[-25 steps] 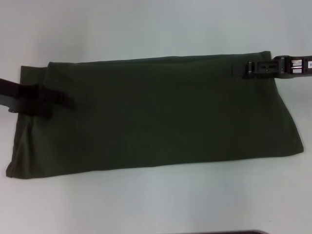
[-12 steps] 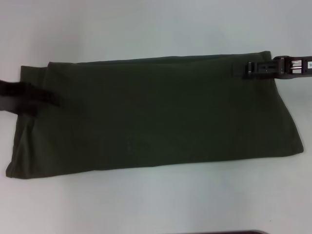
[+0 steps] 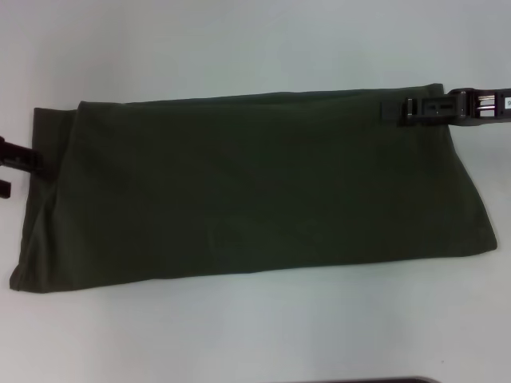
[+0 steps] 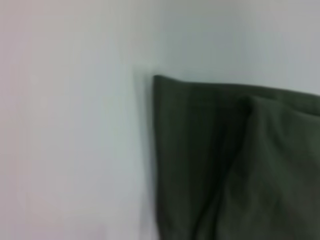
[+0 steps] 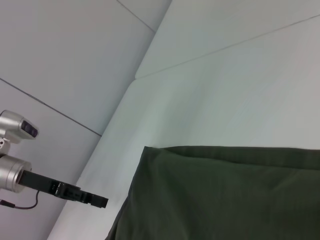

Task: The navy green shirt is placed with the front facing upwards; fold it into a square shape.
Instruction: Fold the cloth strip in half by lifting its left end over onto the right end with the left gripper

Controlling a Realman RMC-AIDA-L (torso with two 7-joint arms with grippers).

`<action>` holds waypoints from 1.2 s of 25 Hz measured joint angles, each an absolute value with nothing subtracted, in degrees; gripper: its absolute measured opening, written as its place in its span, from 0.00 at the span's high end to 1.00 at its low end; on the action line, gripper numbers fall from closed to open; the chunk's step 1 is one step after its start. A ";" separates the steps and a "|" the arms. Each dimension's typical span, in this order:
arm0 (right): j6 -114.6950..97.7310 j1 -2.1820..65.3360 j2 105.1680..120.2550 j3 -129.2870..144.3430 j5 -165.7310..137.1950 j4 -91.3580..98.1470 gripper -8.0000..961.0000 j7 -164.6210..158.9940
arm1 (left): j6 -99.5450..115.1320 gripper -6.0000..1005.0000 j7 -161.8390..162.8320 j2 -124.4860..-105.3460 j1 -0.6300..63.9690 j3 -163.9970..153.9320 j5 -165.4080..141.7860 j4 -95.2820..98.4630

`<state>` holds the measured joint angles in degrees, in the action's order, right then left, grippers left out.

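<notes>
White bench (image 3: pixel 239 335) carries our soft, limp dark olive-green cotton shirt (image 3: pixel 255 191); best pinched at corners. Right gripper (image 3: pixel 391 110) over its far corner, left gripper (image 3: pixel 12 171) at its edge: left open, right fingers' state unclear.

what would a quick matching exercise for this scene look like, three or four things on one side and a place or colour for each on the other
Things:
1. shirt
2. left end effector
3. right end effector
4. table

Places or colours:
A. over the shirt's far right corner
B. dark olive green, lying flat as a long folded band
C. pale and bare around the cloth
D. at the shirt's left edge, just off the cloth

Pairs: 1-B, 2-D, 3-A, 4-C
</notes>
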<state>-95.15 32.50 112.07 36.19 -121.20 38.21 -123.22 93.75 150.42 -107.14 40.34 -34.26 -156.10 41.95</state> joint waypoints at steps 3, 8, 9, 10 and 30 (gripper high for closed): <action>-95.08 32.51 112.06 36.23 -121.20 38.09 0.05 -123.13 | 93.82 0.13 151.48 -107.37 41.28 -34.40 -158.39 41.90; -95.04 32.31 112.06 36.38 -121.20 37.98 0.05 -122.85 | 93.06 0.13 151.90 -108.08 42.31 -34.62 -159.69 41.27; -95.03 32.24 112.05 36.40 -121.20 37.98 0.05 -122.84 | 92.63 0.13 151.83 -108.35 42.43 -34.79 -159.78 41.16; -95.03 32.18 112.05 36.41 -121.20 37.97 0.05 -122.83 | 91.80 0.13 151.76 -108.68 42.50 -35.26 -159.92 40.89; -95.16 31.92 112.12 36.38 -121.20 37.96 0.05 -123.20 | 87.64 0.13 152.23 -109.37 42.36 -36.75 -160.58 38.93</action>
